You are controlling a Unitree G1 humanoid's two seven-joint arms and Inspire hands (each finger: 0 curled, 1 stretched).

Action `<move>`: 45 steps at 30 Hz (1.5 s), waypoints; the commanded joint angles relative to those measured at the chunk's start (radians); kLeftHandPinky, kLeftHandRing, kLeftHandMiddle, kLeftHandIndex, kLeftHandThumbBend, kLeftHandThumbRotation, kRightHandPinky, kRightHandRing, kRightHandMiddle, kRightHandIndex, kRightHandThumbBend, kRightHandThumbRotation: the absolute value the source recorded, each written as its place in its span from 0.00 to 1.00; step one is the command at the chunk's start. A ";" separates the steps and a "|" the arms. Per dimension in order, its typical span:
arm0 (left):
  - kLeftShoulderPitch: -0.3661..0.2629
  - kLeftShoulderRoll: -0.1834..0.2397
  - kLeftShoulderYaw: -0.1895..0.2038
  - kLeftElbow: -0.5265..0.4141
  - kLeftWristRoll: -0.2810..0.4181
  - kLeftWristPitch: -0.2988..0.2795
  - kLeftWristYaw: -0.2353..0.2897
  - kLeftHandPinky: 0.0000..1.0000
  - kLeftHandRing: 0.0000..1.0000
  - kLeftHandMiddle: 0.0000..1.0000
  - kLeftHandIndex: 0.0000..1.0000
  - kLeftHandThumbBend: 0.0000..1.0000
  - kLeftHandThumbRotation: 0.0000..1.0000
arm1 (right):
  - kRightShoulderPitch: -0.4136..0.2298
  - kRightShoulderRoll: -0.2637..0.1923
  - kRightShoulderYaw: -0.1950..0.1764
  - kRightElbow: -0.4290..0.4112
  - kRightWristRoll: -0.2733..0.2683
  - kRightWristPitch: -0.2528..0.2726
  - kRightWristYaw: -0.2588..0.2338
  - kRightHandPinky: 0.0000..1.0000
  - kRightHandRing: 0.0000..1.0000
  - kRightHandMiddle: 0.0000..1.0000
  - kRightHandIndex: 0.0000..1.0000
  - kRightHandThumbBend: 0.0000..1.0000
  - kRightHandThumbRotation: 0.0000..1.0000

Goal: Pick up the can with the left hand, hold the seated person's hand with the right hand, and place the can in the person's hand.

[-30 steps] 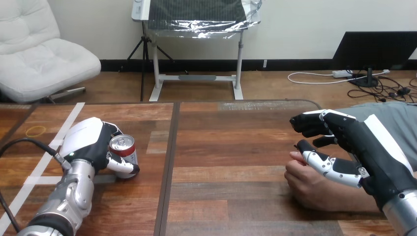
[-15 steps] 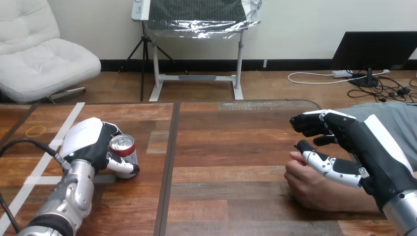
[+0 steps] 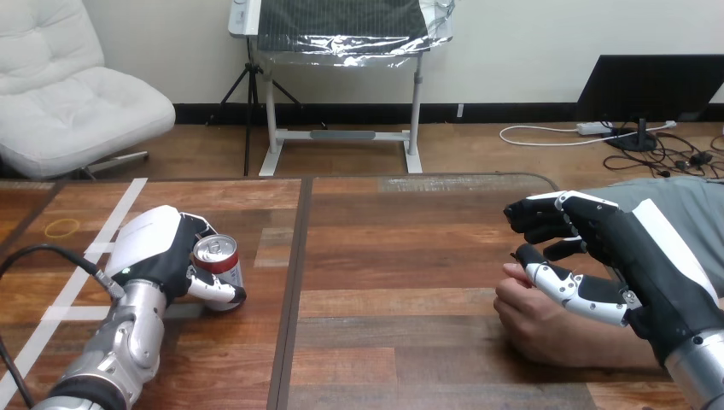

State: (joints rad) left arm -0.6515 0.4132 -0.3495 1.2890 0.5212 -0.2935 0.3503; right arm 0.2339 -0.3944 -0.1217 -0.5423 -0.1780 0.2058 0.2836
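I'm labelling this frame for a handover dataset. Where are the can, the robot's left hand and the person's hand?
can (image 3: 215,249), head view, on its silver top.
left hand (image 3: 150,241), head view, on the white shell of its back.
person's hand (image 3: 531,318), head view, on the middle of its bare part.

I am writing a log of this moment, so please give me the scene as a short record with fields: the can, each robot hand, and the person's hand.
can: upright, at the left part of the table
left hand: fingers and thumb curled round the can
right hand: over the person's hand, at the right of the table; it grips nothing
person's hand: closed, resting on the table, far from the can
task state: can grasped, not yet given to the person
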 commanded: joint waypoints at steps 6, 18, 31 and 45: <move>-0.021 -0.007 0.015 -0.023 -0.004 -0.034 0.035 0.37 0.43 0.50 0.54 0.69 0.00 | -0.053 -0.008 -0.010 -0.020 0.006 -0.028 -0.007 0.66 0.72 0.72 0.69 0.35 0.00; -0.017 -0.006 0.016 -0.028 0.001 -0.062 0.048 0.37 0.42 0.49 0.53 0.69 0.00 | -0.056 -0.008 -0.010 -0.019 0.003 -0.023 -0.009 0.68 0.73 0.72 0.70 0.35 0.00; -0.020 -0.001 0.020 -0.067 -0.002 -0.106 0.040 0.36 0.41 0.48 0.53 0.68 0.00 | -0.059 -0.009 -0.010 -0.029 -0.003 0.000 -0.009 0.73 0.77 0.75 0.71 0.36 0.00; -0.012 0.012 0.020 -0.148 0.000 -0.177 0.031 0.36 0.41 0.48 0.53 0.66 0.00 | -0.063 -0.011 -0.006 -0.030 -0.036 -0.004 -0.013 0.73 0.77 0.76 0.72 0.37 0.00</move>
State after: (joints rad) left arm -0.6140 0.4135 -0.3392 1.2418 0.5243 -0.4141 0.3731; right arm 0.2338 -0.3953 -0.1214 -0.5423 -0.2064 0.2078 0.2826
